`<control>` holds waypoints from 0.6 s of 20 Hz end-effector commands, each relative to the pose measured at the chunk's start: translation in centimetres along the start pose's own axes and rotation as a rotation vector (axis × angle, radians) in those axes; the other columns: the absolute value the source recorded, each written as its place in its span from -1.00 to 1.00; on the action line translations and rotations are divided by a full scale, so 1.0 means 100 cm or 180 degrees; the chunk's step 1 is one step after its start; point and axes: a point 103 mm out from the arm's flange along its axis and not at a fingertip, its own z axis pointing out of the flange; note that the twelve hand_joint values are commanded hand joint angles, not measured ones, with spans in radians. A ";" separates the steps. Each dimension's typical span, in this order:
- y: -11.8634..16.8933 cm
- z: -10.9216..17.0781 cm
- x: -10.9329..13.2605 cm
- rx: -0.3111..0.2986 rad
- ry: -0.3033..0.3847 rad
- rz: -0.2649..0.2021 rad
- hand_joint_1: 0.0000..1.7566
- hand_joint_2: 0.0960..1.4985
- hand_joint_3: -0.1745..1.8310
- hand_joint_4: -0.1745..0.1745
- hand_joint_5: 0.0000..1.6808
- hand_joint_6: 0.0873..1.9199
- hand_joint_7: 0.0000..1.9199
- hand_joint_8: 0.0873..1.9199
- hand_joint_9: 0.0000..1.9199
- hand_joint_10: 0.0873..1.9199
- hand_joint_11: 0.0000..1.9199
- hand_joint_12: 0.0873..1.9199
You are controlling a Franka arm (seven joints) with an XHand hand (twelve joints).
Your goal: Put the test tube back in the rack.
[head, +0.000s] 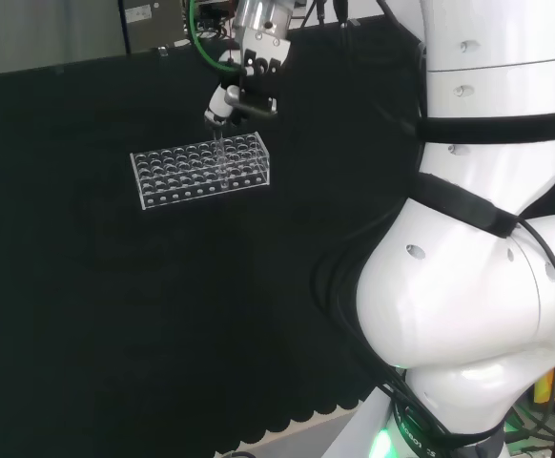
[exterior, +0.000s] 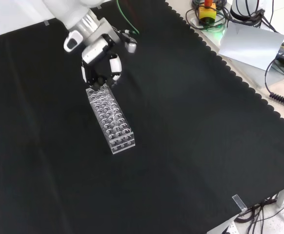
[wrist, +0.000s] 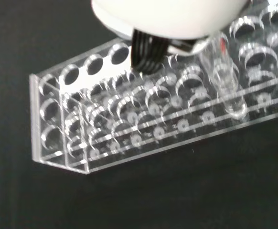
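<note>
A clear plastic test tube rack [head: 199, 170] with many round holes lies on the black cloth. The hand [head: 244, 86] hovers above the rack's right end in the head view, its fingers curled and pinching the top of a clear test tube [head: 221, 153]. The tube hangs upright, its lower part reaching down into the rack. In the front view the hand [exterior: 101, 52] is over the far end of the rack [exterior: 113, 122]. The wrist view has the tube [wrist: 223, 83] standing in a hole of the rack [wrist: 129, 138], its round bottom near the lower plate, below the blurred hand [wrist: 172, 16].
The arm's own white links [head: 487, 239] take up the head view's right side. In the front view the cloth's scalloped edge [exterior: 239, 80] runs down the right, with a grey sheet [exterior: 252, 41], a yellow and red button box [exterior: 208, 12] and cables [exterior: 278, 95] beyond it.
</note>
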 end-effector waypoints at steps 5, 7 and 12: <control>-0.030 -0.066 0.027 -0.0317 -0.0163 -0.0135 0.40 -0.35 0.00 -1.00 0.12 -0.33 0.22 -0.28 0.28 -0.29 -0.17 0.37; -0.039 -0.077 0.032 -0.0381 -0.0188 -0.0156 0.40 -0.35 0.00 -1.00 0.12 -0.33 0.22 -0.28 0.28 -0.29 -0.17 0.37; -0.064 -0.100 0.044 -0.0532 -0.0247 -0.0211 0.40 -0.36 0.01 -1.00 0.12 -0.33 0.21 -0.28 0.28 -0.29 -0.18 0.37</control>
